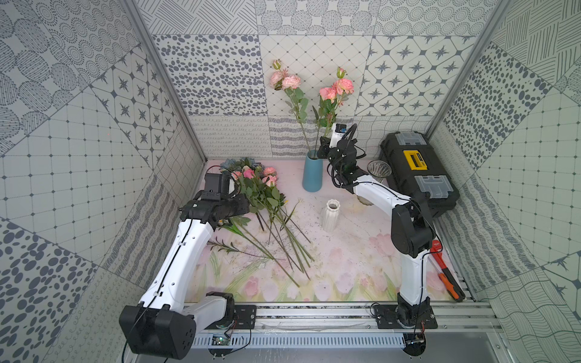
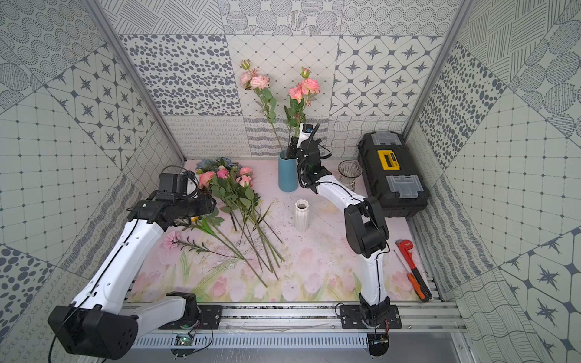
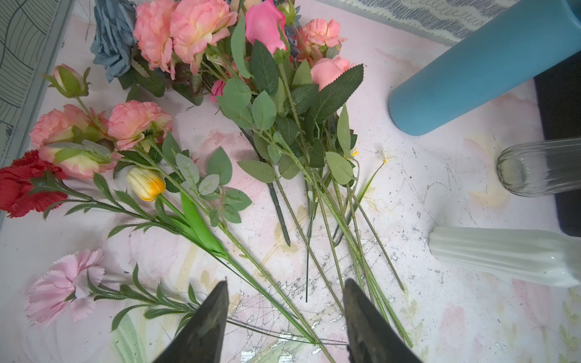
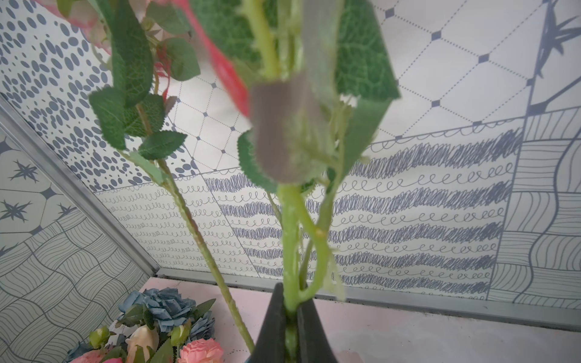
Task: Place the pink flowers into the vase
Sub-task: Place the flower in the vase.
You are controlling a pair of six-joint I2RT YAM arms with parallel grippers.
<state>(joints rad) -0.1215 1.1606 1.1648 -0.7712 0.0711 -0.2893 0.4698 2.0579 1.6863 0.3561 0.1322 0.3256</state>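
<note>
A tall blue vase stands at the back of the table. One pink flower stem leans out of its mouth. My right gripper hovers just above the vase rim, shut on the green stem of a second pink flower, held upright; its lower end is hidden. More pink flowers lie in a pile at the left. My left gripper is open above the pile's stems, holding nothing.
A white ribbed vase and a glass vase stand near the blue one. A black toolbox fills the back right, with a red wrench in front. Blue-grey flowers, a red carnation and a yellow tulip share the pile.
</note>
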